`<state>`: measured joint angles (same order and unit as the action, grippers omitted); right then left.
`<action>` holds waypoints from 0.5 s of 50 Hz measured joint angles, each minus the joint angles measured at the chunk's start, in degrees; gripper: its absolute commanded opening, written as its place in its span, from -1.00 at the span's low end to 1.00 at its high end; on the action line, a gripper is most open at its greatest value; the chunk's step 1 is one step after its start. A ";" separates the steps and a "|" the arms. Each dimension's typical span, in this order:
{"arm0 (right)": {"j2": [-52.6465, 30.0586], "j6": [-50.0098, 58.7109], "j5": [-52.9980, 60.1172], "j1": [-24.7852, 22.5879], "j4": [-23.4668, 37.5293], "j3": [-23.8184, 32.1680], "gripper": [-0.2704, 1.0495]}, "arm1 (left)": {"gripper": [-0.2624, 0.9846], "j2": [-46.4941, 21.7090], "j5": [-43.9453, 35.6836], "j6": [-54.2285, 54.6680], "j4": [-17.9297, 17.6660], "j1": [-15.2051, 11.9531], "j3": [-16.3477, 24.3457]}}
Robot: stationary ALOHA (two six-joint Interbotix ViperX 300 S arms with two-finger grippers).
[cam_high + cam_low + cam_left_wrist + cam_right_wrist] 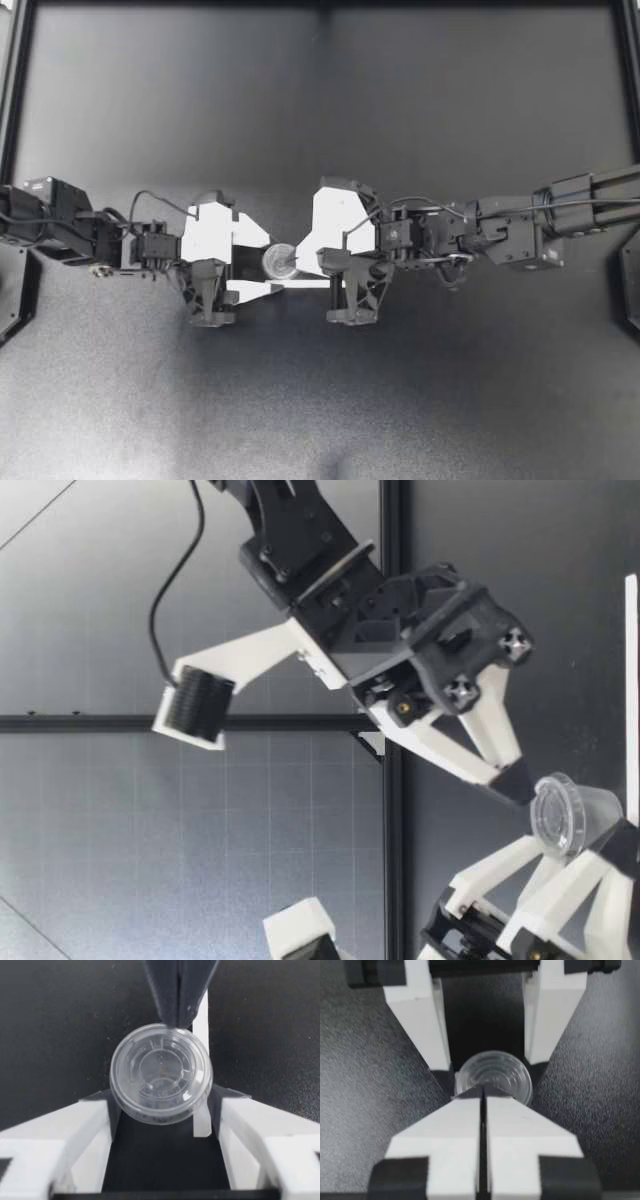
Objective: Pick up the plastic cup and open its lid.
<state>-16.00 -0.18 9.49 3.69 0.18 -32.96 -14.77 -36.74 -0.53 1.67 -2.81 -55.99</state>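
Observation:
A small clear plastic cup (278, 262) with a ribbed clear lid hangs a little above the table, lid upward. My left gripper (272, 264) is closing on the cup, its black pads (112, 1110) on both sides of it. My right gripper (296, 262) is shut, and its dark tips (175, 1017) rest against the lid's rim on the side away from my left wrist. In the low view the right gripper (520, 785) comes down at a slant onto the cup (565, 815). I cannot tell whether the lid's edge is pinched.
The dark textured mat (320, 400) stretches all around, bounded by black frame rails (12, 90) at the sides and back. A thin white strip (310, 283) lies on the mat just beneath the cup. Both arms meet at the table's middle.

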 measured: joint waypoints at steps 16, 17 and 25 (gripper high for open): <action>-1.41 0.26 -2.20 0.53 0.00 0.00 -0.87 | 0.36 -0.09 -0.09 0.00 -0.09 0.00 0.00; -1.49 0.26 -2.46 0.53 0.00 0.00 -0.87 | 0.36 -0.09 -0.09 0.00 -0.09 0.00 0.00; -1.49 0.26 -3.08 0.62 0.00 -0.09 -0.87 | 0.35 -0.09 -0.09 0.00 -0.09 0.00 0.09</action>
<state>-17.49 0.09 6.42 4.31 0.18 -33.05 -14.85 -36.83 -0.53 1.58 -2.81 -55.90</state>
